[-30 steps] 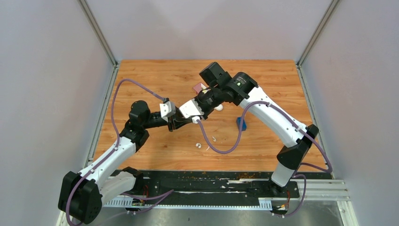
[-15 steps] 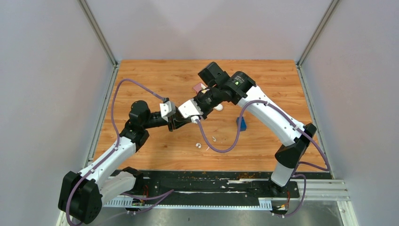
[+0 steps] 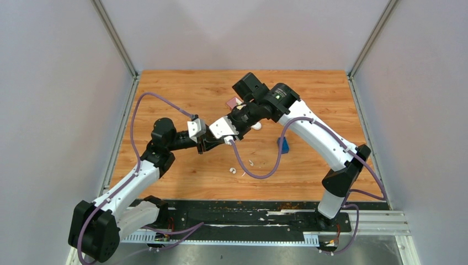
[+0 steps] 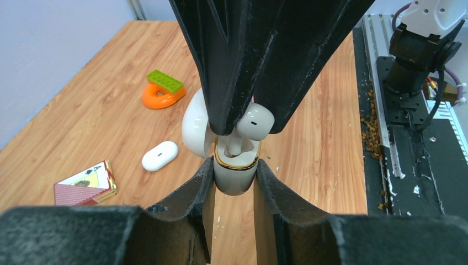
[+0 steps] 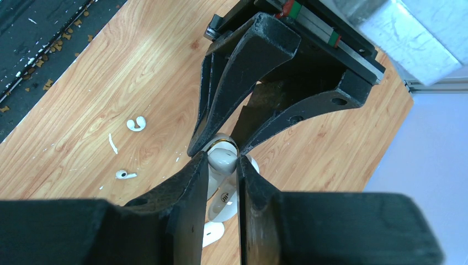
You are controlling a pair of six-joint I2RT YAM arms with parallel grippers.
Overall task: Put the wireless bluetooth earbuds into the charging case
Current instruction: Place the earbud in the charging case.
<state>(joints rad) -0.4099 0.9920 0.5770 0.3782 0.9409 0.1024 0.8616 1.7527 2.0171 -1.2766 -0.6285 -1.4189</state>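
Note:
My left gripper [image 4: 234, 170] is shut on the charging case [image 4: 234, 185], a cream-white case with a gold rim whose lid [image 4: 194, 124] hangs open to the left. My right gripper [image 5: 223, 163] comes from the opposite side, shut on one white earbud [image 5: 222, 159]. In the left wrist view that earbud [image 4: 257, 120] sits at the case's mouth, its stem down inside the rim. Both grippers meet above the table's middle, with the case [image 3: 229, 141] between them. A second earbud [image 5: 126, 175] lies on the wood below.
A curled white piece [image 5: 136, 123] and a thin white sliver [image 5: 112, 143] lie near the loose bud. A white oval object [image 4: 160, 155], a deck of cards [image 4: 85, 185] and an orange-and-green toy [image 4: 163, 91] sit farther back. A blue object [image 3: 282, 145] is at the right.

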